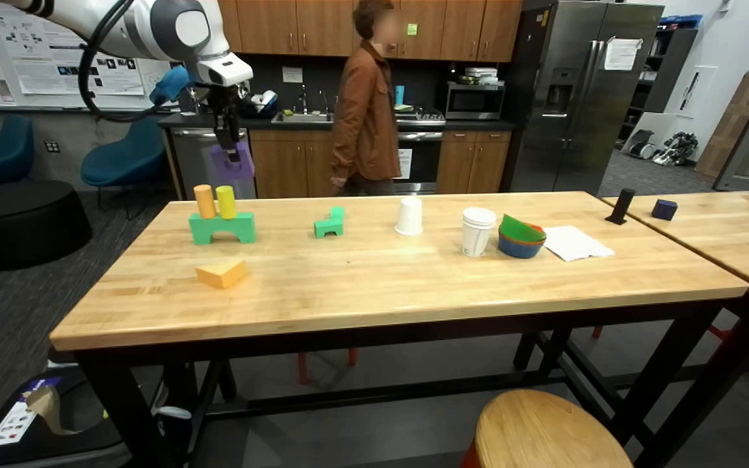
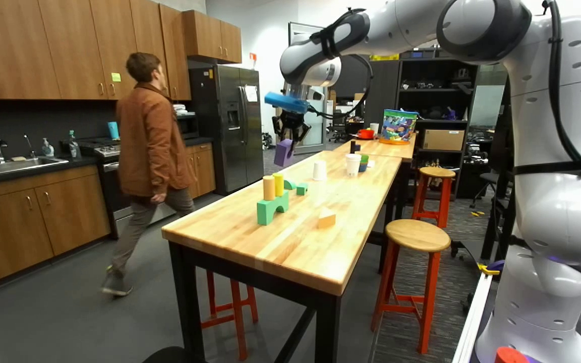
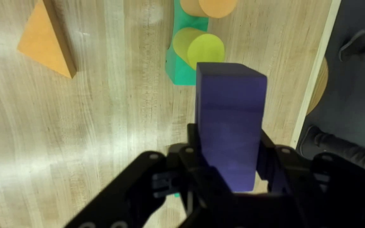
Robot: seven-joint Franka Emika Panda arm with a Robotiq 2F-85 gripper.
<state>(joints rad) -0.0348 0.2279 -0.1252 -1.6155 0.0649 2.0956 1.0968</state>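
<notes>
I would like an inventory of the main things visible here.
Main table: one, light wood, centre.
Held block: one, purple, mid-air.
Arch: one, green, on table.
Cylinders: two, orange and yellow, on arch.
Wedge: one, orange, near arch.
Small blocks: count unclear, green, on table.
Inverted cup: one, white, on table.
Bowls: at least three, green, orange, blue, nested on table.
Cup stack: one, white, beside bowls.
Stools: at least three, red-legged, near table.
Person: one, brown-jacketed, beside table.
Robot arm: one, white, extended over table.
Hand: one, black, closed on held block.
</notes>
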